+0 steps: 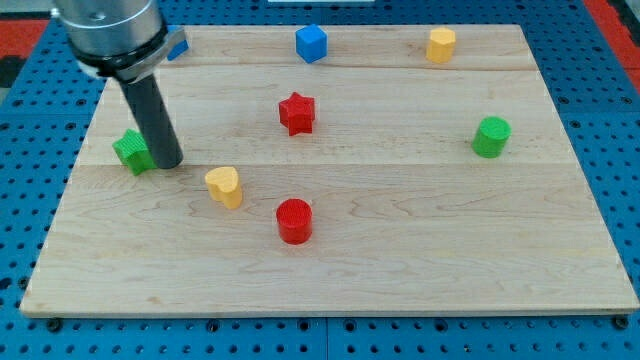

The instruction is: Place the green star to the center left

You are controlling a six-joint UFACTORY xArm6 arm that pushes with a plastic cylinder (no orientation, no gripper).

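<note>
The green star (131, 151) lies on the wooden board (400, 250) near its left edge, about halfway up the view. My tip (166, 163) rests on the board right against the star's right side, and the dark rod hides part of the star. The arm's grey body fills the view's top left corner.
A yellow heart (225, 186) lies just right of my tip. A red cylinder (294, 220) sits below the middle, a red star (297, 113) above the middle. A blue cube (311, 43) and a yellow block (441, 44) sit near the top edge, and a green cylinder (491, 137) at the right. A blue block (178, 45) peeks from behind the arm.
</note>
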